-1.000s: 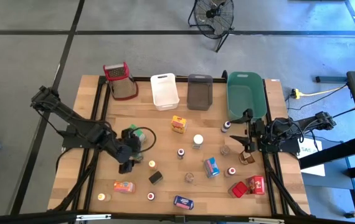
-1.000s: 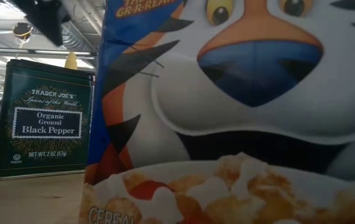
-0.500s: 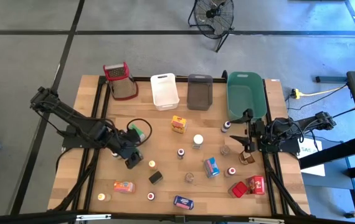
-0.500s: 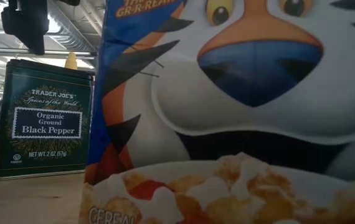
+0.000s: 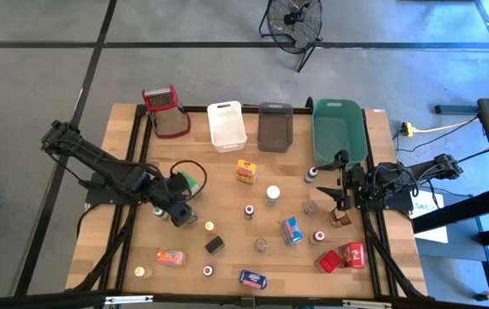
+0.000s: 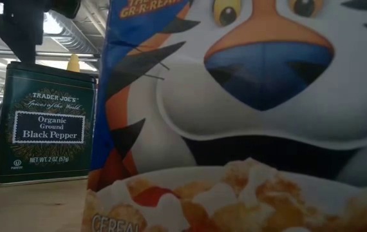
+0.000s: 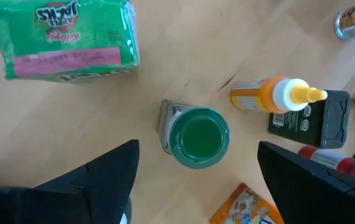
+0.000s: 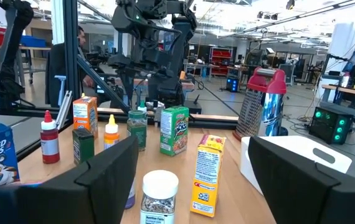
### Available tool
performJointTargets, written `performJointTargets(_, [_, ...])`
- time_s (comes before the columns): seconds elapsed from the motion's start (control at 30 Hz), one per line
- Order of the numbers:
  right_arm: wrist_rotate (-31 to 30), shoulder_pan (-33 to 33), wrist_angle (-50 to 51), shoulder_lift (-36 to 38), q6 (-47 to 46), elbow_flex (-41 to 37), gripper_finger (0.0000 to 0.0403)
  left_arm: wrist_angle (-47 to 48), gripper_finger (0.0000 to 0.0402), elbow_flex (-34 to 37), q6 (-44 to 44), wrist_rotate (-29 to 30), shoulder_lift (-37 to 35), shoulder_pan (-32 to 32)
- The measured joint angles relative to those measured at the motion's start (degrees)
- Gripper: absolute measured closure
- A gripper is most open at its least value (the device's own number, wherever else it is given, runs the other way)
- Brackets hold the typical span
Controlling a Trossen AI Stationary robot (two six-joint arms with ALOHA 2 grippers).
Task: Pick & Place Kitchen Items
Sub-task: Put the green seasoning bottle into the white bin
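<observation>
left claw open over green-capped jar, upright on desk. judged light, rigid, slick; grip across cap sides. right claw open, idle by green tub.

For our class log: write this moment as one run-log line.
left tool: open, above green-capped jar | right tool: open, waiting at table's right edge

Pepper tin beside cereal box.

A robotics lab: concrete floor, equipment benches, ceiling lights.
</observation>
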State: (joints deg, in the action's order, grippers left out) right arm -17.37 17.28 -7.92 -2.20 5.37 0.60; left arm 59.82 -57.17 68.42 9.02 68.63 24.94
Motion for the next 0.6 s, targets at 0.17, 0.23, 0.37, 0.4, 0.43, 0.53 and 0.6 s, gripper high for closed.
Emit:
performJointTargets(0.17, [0.00, -0.02, 0.00, 0.00, 0.00, 0.00, 0.0096, 0.01, 0.0080, 0.00, -1.74, -3.11, 3.50, -1.21])
performJointTargets(0.23, [0.00, 0.00, 0.00, 0.00, 0.00, 0.00, 0.0096, -0.04, 0.0080, 0.00, -2.24, -5.39, 5.63, -1.76])
performJointTargets(0.37, [0.00, 0.00, 0.00, 0.00, 0.00, 0.00, 0.0096, -0.33, 0.0080, 0.00, -4.09, -9.19, 9.00, -3.09])
performJointTargets(0.4, [0.00, 0.00, 0.02, 0.00, 0.00, 0.00, 0.0096, -0.43, 0.0080, 0.00, -4.49, -9.63, 9.62, -3.37])
performJointTargets(0.43, [0.00, 0.00, 0.02, 0.00, 0.02, 0.00, 0.0096, -0.59, 0.0080, 0.00, -4.72, -9.97, 10.17, -3.67])
performJointTargets(0.53, [0.00, 0.00, 0.02, 0.00, 0.02, 0.00, 0.0096, -1.39, 0.0080, 0.00, -5.71, -10.27, 11.44, -4.49])
performJointTargets(0.6, [0.00, -0.02, 0.02, 0.00, 0.00, 0.00, 0.0095, -1.85, 0.0080, 0.00, -6.23, -10.25, 11.93, -5.07])
